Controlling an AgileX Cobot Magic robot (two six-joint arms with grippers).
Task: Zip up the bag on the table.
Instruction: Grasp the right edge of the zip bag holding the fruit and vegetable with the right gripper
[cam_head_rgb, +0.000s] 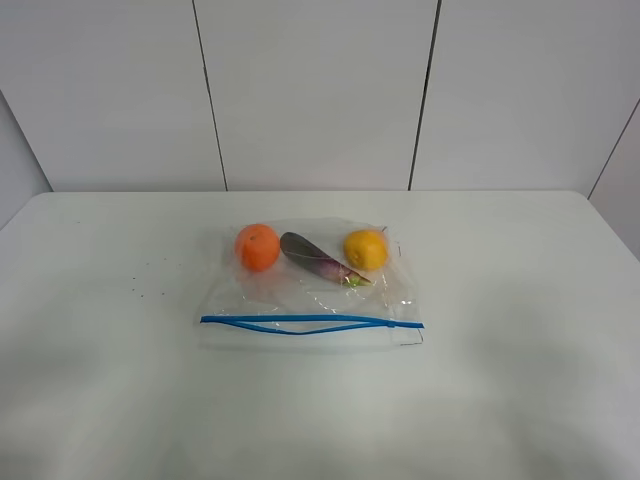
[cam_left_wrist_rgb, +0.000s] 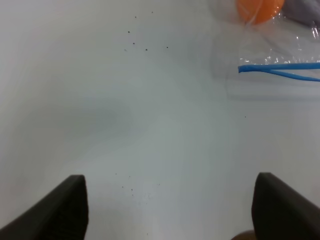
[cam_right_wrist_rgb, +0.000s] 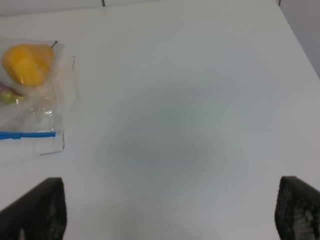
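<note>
Clear floppy plastic zip bag (cam_head_rgb: 310, 285) likely limp, slippery: pinch blue zipper strip (cam_head_rgb: 300, 323) ends, ahead of left end effector (cam_left_wrist_rgb: 170, 180) and right end effector (cam_right_wrist_rgb: 172, 181), both wide open, empty.

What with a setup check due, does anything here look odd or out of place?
On the bag, the blue zipper strip gapes mid-length, its two tracks parted. Dark specks dot the table left of it.

desk (cam_head_rgb: 530, 330): white, matte, plain, fills the lower part of the exterior view
on desk: clear plastic bag (cam_head_rgb: 300, 295), lying flat near middle
bag edge: blue zipper strip (cam_head_rgb: 310, 323), near side, partly gaping
marks: tiny dark specks (cam_head_rgb: 137, 290) left of bag
</note>
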